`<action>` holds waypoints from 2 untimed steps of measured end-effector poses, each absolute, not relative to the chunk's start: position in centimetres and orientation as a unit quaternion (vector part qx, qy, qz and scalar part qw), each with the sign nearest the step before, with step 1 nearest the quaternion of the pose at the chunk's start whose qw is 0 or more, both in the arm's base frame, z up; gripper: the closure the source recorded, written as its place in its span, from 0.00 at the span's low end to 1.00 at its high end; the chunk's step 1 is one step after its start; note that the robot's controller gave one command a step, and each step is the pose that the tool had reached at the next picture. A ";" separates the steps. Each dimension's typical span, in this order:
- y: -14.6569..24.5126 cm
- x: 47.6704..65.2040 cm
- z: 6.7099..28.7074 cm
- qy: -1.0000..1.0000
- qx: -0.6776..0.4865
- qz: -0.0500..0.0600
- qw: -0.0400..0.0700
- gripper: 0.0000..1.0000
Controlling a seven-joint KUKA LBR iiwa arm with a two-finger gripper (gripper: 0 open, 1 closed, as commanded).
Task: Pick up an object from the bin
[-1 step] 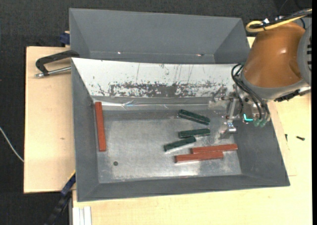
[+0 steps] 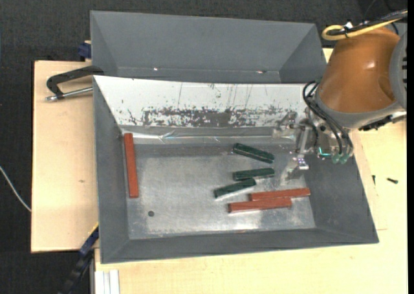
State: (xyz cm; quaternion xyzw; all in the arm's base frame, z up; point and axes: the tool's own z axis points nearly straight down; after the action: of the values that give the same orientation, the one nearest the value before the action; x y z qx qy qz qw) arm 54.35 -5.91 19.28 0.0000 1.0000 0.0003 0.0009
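— Left of the gripper [image 2: 292,168]?
— Far off, a lone red bar [image 2: 131,164]; close by, three dark green sticks [image 2: 253,173], the middle one's end just beside it; just below, two red bars [image 2: 280,193].
— Clenched or released?
— Cannot tell.

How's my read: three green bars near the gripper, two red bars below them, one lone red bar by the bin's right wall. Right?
Not quite. In the camera view the lone red bar lies by the bin's left wall, not the right. Three green bars near the gripper, two red bars below them: correct.
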 end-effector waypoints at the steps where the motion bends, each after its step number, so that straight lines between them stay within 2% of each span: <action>1: -5.5 53.5 13.8 1.000 0.000 0.000 0.004 0.00; 2: -5.4 54.1 10.0 1.000 0.006 0.000 0.004 1.00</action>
State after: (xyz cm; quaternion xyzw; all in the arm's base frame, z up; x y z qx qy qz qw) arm 54.13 -5.40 9.99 0.0058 1.0000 -0.0001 0.0043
